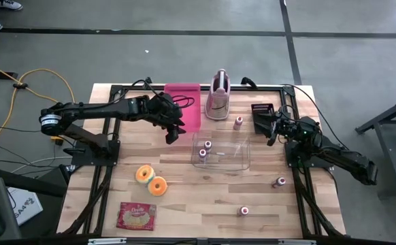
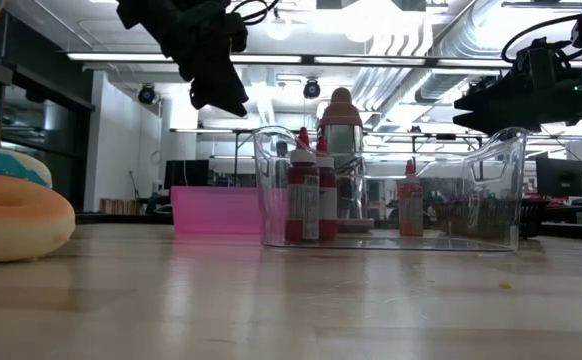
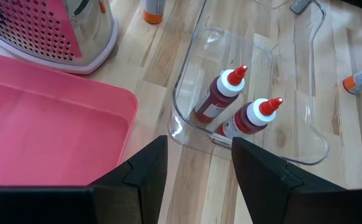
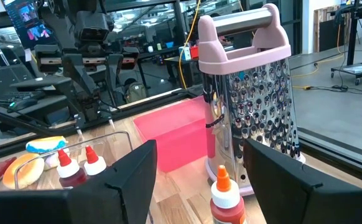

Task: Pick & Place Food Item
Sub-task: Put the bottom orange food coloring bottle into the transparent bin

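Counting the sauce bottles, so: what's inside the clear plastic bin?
Two red sauce bottles stand upright at one end of the clear bin; the rest looks bare. Nothing hides its floor.

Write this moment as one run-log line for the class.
left gripper: open, empty, above table beside bin | right gripper: open, empty, near grater | bin: two bottles inside | donuts: untouched
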{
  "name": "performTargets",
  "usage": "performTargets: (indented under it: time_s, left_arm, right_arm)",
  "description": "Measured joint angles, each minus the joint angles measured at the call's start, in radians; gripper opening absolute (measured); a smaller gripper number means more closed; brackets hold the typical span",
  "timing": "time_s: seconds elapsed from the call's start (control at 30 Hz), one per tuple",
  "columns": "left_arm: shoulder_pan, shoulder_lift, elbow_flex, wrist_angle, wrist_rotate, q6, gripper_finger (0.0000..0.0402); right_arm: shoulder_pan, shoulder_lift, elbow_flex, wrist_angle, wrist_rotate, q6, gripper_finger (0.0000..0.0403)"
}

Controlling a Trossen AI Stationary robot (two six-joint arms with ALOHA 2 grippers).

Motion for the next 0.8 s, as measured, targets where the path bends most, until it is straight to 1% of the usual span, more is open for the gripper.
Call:
performTargets:
  time_s: [0.5,0.63,0.8]
  left_arm:
    - [0.0,0.0,0.0,0.0,0.0,0.0,0.0173]
    - [0.0,0.0,0.0,0.0,0.0,0.0,0.0173]
    - [0.0,0.0,0.0,0.0,0.0,0.0,0.0173]
  right_arm:
    - [0.0,0.0,0.0,0.0,0.0,0.0,0.0227]
    - [0.0,0.0,0.0,0.001,0.02,-0.049,0.0227]
    - [0.0,0.0,0.0,0.001,0.023,-0.044,0.0227]
